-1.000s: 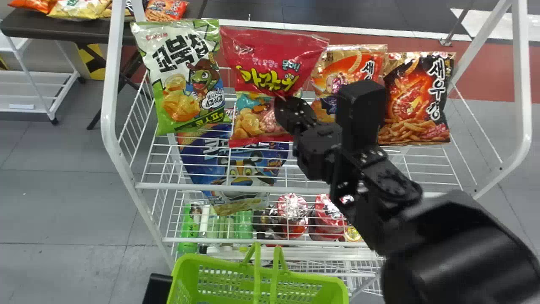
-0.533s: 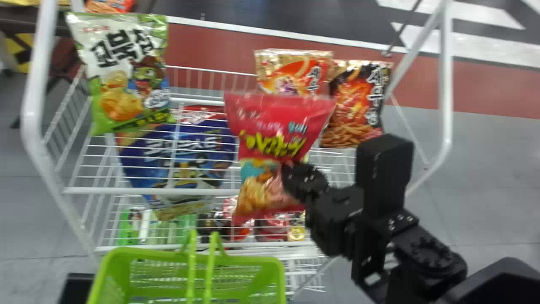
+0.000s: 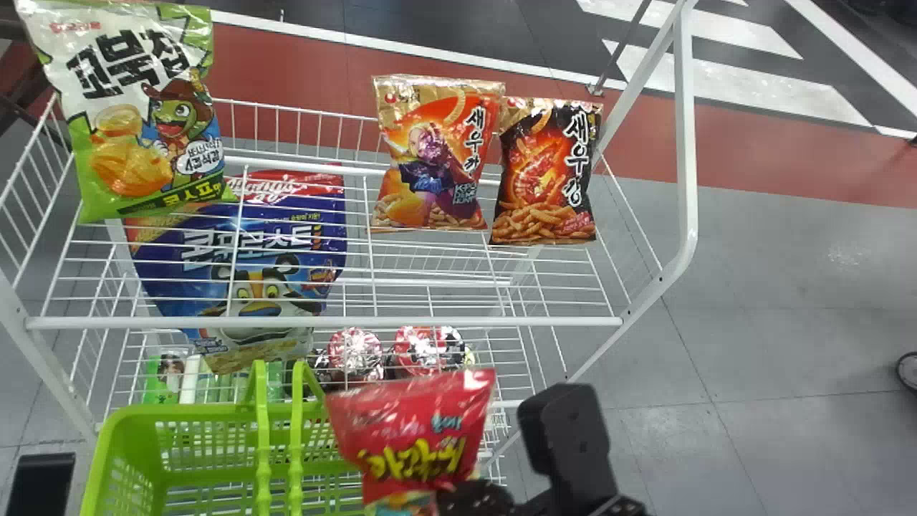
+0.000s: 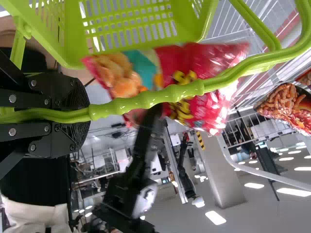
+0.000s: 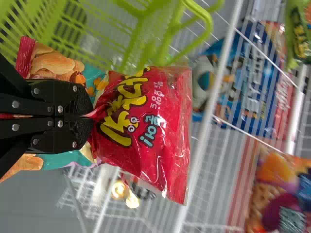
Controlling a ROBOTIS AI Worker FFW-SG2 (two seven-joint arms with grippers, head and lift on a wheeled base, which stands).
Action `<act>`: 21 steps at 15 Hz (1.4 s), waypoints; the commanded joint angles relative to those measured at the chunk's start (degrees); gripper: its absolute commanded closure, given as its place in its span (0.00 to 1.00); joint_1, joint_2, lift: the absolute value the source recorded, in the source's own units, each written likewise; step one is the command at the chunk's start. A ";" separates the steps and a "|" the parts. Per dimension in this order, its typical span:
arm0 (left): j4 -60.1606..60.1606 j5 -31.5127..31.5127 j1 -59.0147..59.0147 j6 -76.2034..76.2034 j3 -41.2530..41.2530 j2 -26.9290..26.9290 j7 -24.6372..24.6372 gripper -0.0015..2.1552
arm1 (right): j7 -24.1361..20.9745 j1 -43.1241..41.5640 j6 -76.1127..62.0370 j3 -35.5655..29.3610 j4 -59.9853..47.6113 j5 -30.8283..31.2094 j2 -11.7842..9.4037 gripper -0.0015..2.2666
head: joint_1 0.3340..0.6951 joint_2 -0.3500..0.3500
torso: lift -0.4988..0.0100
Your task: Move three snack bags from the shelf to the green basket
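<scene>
Red bag (image 3: 423, 437) near green basket (image 3: 179, 413); orange bag (image 3: 437, 154), black bag (image 3: 548, 172) on shelf (image 3: 430, 322).

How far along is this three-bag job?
Done: nothing apparent; I make out no bag inside the green basket. In progress: the right hand grips the red bag near it. Remaining: placing that, then two more; a green-and-white bag, orange bag and black bag are on the shelf.
</scene>
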 commanded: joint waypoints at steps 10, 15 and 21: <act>-1.21 -0.61 1.22 0.02 -1.97 -0.04 0.06 0.95 | 1.75 -4.95 1.12 1.60 12.96 -9.14 1.90 0.00 | 1.00 0.04 | 0.88; -1.39 -0.61 1.13 0.02 -2.06 -0.13 0.06 0.95 | 1.75 -3.54 -4.50 0.45 7.51 -1.67 1.90 0.02 | 1.00 0.00 | 0.88; -1.65 -0.97 1.31 0.02 -2.85 0.13 0.50 0.95 | -0.36 -3.37 -60.93 -1.22 17.00 0.26 1.82 0.02 | 1.00 0.00 | 0.88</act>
